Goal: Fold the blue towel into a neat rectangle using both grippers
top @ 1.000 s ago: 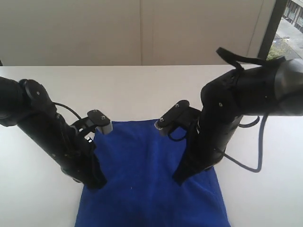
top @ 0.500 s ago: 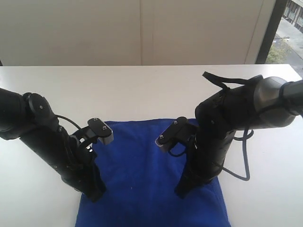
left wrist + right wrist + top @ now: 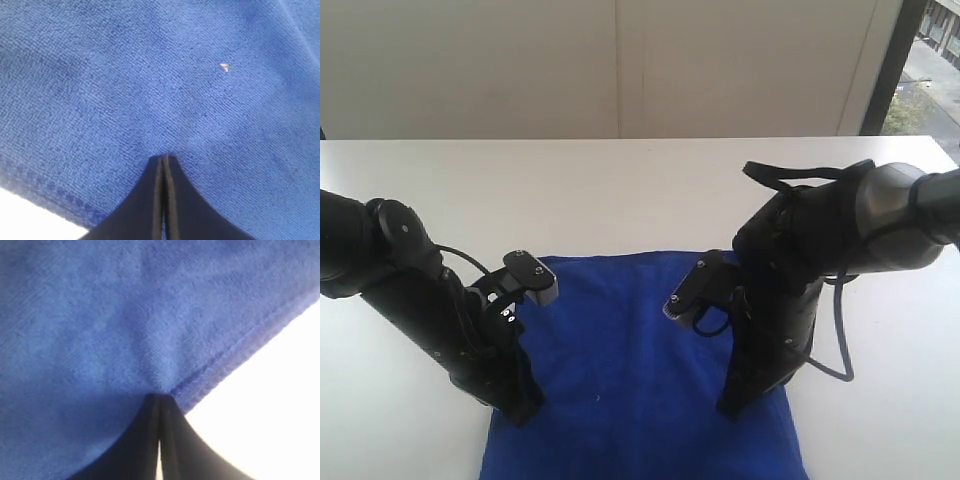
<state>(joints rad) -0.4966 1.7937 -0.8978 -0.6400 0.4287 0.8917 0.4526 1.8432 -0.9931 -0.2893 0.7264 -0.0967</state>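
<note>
Exterior view: blue towel (image 3: 630,350) lies on the white surface (image 3: 620,190), under both my arms. My left fingers (image 3: 156,175) are shut, empty, on cloth near the hem; my right fingers (image 3: 152,415) are shut, empty, at the hem.

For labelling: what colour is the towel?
Deep royal blue, plain; the towel shows best in the left wrist view.

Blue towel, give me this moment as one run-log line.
blue towel: lying on white table | left tool: shut, empty, on cloth near hem | right tool: shut, empty, at hem
</note>
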